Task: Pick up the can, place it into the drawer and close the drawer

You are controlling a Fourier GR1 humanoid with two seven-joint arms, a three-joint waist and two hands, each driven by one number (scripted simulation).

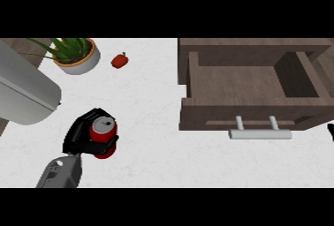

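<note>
Left to right. At 9 o'clock a grey curved appliance (23, 90) overhangs the tabletop (143, 88) edge; not in our way. At 11 o'clock a potted plant (77, 55), with a small red pepper (119, 61) just beside it at its 3 o'clock. Both are well apart from the work path, so we judge there is no collision concern.

Our left hand (81, 137) sits at roughly 7 o'clock of centre, fingers (104, 143) curled round the red can (103, 129). The can stands upright, silver top facing us, enclosed from the side by the hand. We read a side grasp as chosen so that the can stays vertical for transfer. We cannot tell whether it is lifted or touching the tabletop.

The drawer (248, 86) is at 2 o'clock, pulled open, cavity exposed, its handle (259, 133) pointing toward us at 4 o'clock. Open already, so the can can go straight in from above.

Our right hand (331, 131) shows only as a sliver at the 3 o'clock edge, near the handle; we cannot tell its finger state. Likely parked there for the closing push.

Next, in our judgement: carry the can to 2 o'clock, clear the front wall, lower it in.
</note>
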